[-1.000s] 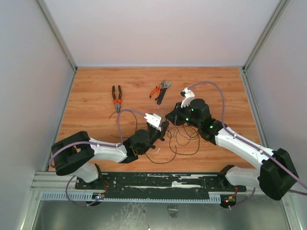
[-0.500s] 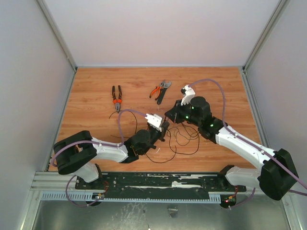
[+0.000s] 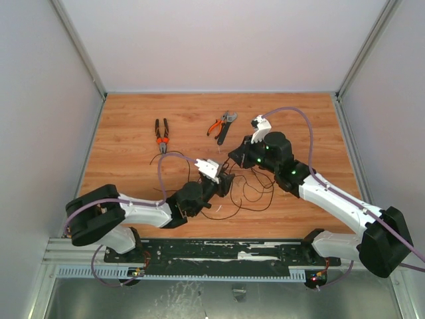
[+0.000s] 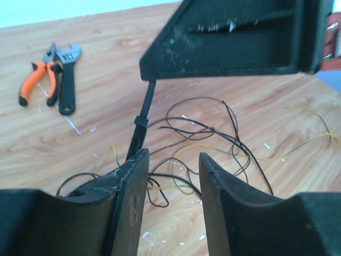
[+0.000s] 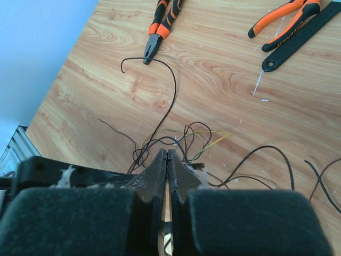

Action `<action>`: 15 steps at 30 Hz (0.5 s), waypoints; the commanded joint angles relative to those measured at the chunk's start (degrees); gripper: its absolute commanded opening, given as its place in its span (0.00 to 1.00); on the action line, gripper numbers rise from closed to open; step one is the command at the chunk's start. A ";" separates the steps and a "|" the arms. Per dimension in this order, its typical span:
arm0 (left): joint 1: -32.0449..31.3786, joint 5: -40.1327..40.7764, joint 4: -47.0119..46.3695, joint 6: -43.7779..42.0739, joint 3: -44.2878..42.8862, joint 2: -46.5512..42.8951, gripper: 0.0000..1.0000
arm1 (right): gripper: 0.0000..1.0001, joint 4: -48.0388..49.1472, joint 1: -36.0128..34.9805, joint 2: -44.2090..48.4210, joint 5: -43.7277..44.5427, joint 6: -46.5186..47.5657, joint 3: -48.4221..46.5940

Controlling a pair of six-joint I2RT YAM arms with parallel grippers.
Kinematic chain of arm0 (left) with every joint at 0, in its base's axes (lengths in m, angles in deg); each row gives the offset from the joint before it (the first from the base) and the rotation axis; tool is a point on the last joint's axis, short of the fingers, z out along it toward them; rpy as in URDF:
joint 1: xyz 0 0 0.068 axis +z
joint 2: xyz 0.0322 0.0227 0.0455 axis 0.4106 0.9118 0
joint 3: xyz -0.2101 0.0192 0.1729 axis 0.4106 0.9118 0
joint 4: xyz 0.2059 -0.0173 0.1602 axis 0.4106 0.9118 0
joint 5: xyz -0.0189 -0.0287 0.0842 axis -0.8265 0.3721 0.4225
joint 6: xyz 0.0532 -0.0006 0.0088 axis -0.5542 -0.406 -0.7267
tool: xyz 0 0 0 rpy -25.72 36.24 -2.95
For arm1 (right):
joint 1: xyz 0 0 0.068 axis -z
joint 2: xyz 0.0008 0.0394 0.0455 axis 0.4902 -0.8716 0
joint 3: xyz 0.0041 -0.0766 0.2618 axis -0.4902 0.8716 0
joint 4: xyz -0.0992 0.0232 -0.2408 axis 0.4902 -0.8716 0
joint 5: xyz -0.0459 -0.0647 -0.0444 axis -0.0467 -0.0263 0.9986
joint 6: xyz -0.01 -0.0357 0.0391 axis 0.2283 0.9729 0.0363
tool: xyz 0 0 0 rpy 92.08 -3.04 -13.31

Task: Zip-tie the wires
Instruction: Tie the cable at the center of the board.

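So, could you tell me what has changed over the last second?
The left gripper opened, apparently letting go of the zip tie, and its arm shifted slightly left. The right gripper stays shut on the zip tie; the pliers lie as before.

I'm looking into a lab test cell: a wood-grain table [image 3: 133, 133] boxed in by plain white panels [image 3: 219, 40], with an aluminium rail [image 3: 199, 256] along the frame's bottom.

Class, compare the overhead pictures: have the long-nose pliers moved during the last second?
No. The long-nose pliers lie where they were, equally far from the far edge of the table and from the adjustable wrench.
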 commanded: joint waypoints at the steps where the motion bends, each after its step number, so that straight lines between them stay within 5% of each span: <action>1: -0.18 1.70 -0.79 -0.23 2.55 -6.58 0.50 | 0.00 -0.62 -0.76 -0.36 1.58 0.58 -2.07; 9: 0.50 1.24 5.43 -1.09 4.25 -16.80 0.55 | 0.00 -1.11 -0.74 -1.89 1.29 1.03 -2.71; 15: 1.24 -0.09 7.06 -3.65 3.37 -15.94 0.56 | 0.00 -1.13 -0.76 -2.40 0.09 0.34 -3.31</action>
